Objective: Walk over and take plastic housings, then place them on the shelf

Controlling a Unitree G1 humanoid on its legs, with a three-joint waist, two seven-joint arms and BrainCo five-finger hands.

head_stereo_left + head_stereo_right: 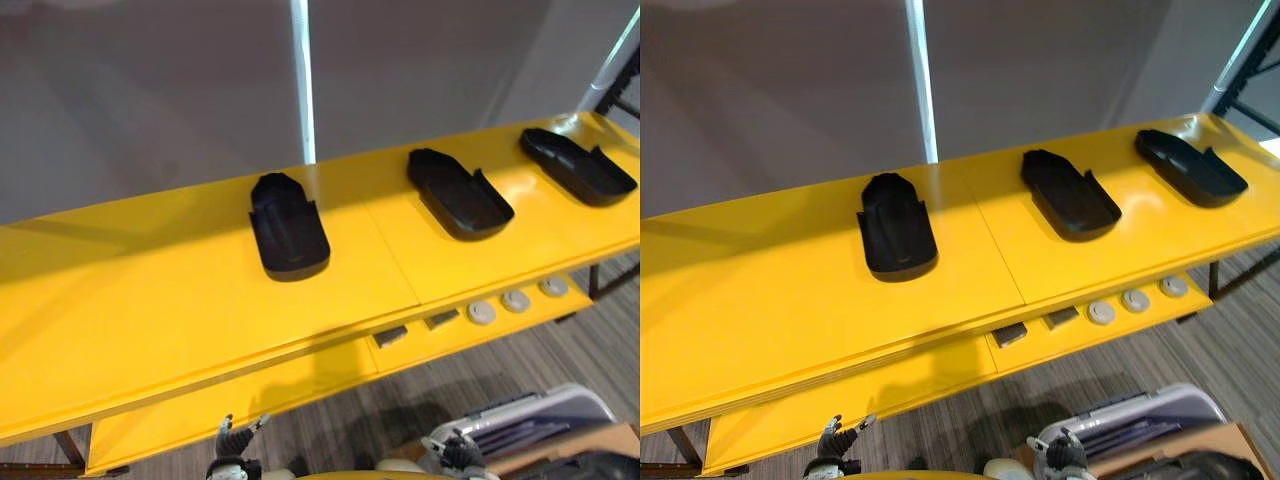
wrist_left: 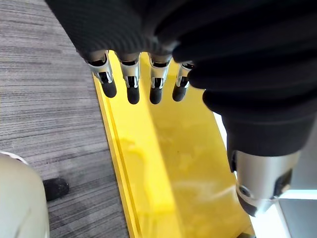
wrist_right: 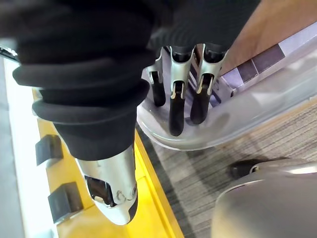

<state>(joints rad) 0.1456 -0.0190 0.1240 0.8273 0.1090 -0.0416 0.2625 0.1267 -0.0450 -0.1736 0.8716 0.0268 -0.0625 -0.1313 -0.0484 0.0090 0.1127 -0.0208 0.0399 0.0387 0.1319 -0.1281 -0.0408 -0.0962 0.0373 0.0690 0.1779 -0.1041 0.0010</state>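
The left hand (image 1: 232,440) and right hand (image 1: 455,452) hang empty, fingers loosely straight. Three plastic housings (image 1: 458,193) lie on the yellow shelf (image 1: 150,290) at twelve o'clock. The leftmost housing (image 1: 288,228), long axis twelve-to-six, sits nearer the left hand.

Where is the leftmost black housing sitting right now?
In the left eye view, the leftmost housing lies on top of the yellow shelf, near its centre. It is to the left of the middle housing and apart from it.
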